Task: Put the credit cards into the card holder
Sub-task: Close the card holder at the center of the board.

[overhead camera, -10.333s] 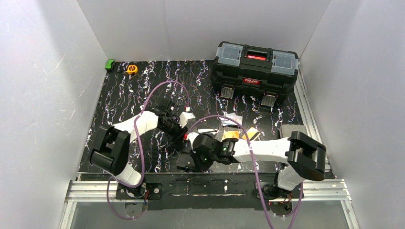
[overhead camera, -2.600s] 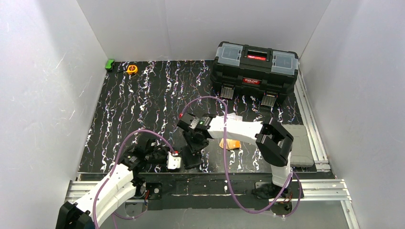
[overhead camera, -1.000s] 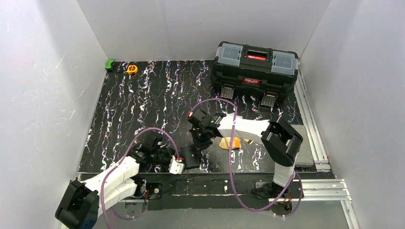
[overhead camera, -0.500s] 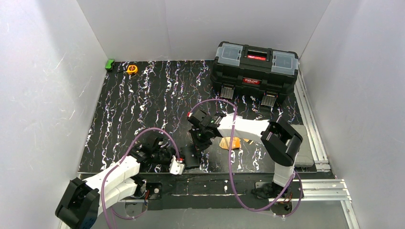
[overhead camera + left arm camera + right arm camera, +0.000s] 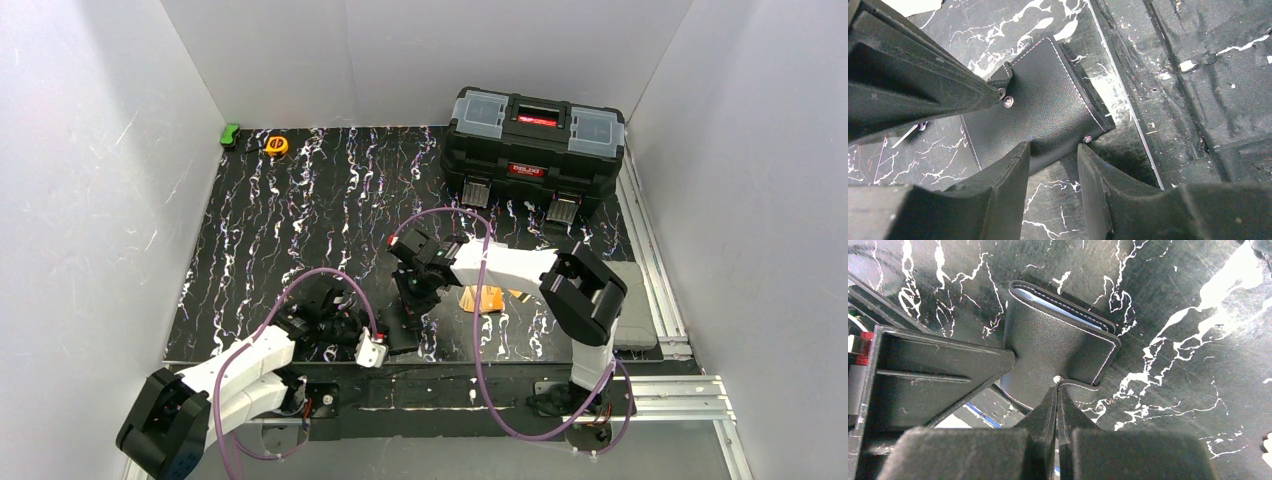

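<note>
The black card holder (image 5: 400, 331) lies at the table's front edge, folded, with bluish sleeves showing at its open side (image 5: 1058, 305). My right gripper (image 5: 408, 304) stands over it, its jaws shut on the clasp tab (image 5: 1079, 389). My left gripper (image 5: 379, 346) is open at the holder's near left, its fingertips (image 5: 1020, 152) straddling the holder's edge (image 5: 1043, 112). An orange card (image 5: 486, 298) lies on the table just right of the right gripper. A white card corner (image 5: 913, 5) shows at the top of the left wrist view.
A large black toolbox (image 5: 535, 150) stands at the back right. A yellow tape measure (image 5: 276, 145) and a green object (image 5: 230, 133) lie at the back left. A grey pad (image 5: 628, 300) sits at the right edge. The metal front rail (image 5: 1168, 100) runs beside the holder.
The right gripper has shifted slightly left and down onto the holder's tab. The left gripper has barely moved in the last second; earlier it came in to the holder's near side.
</note>
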Motion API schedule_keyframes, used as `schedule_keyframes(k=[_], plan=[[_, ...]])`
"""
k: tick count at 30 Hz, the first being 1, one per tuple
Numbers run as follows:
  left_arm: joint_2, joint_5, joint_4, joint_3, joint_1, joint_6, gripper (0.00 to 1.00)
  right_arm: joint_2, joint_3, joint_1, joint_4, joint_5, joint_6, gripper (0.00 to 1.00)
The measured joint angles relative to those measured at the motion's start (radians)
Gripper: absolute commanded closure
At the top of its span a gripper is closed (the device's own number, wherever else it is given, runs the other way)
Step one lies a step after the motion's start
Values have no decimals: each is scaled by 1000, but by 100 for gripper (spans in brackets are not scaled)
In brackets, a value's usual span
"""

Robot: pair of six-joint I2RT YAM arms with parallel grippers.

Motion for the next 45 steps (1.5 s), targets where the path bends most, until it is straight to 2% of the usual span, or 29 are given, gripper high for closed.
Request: schedule_keyframes(k=[13,22,24,29,45], plan=[[0,1,9,0,-6,0,62,37,41,1,-27,4,-3,99],[-2,0,11,0,-13,0,62,41,65,19,-60,69,-4,99],[-3,0,11,0,-13,0,63,45,76,28,-71,80,-7,95],[-10,0,10,-1,-14,-3,63,63,105,45,-92,97,-20,79],[-21,0,10,-3,-14,-3,64,51,74,56,-61,108,-25,76]])
